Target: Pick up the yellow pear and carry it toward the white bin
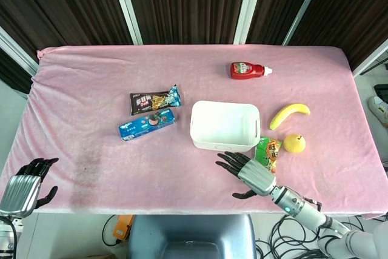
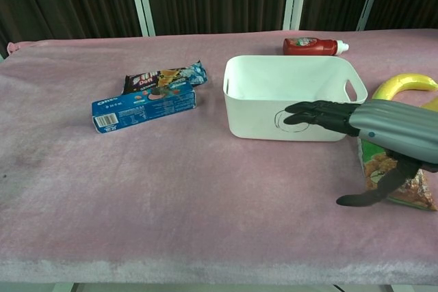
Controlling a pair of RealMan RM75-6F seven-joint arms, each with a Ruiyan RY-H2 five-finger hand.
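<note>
The yellow pear (image 1: pixel 295 143) sits on the pink cloth right of the white bin (image 1: pixel 225 126), just below a banana (image 1: pixel 289 113). In the chest view only a sliver of the pear (image 2: pixel 432 104) shows at the right edge. My right hand (image 1: pixel 245 173) hovers open, fingers spread, in front of the bin and left of the pear, holding nothing; in the chest view the right hand (image 2: pixel 359 131) spans the bin's (image 2: pixel 287 97) front right corner. My left hand (image 1: pixel 25 184) hovers open at the table's near left corner.
A green snack bag (image 1: pixel 267 154) lies between my right hand and the pear. A ketchup bottle (image 1: pixel 248 70) lies behind the bin. A dark cookie pack (image 1: pixel 154 99) and a blue cookie box (image 1: pixel 147 124) lie left of the bin.
</note>
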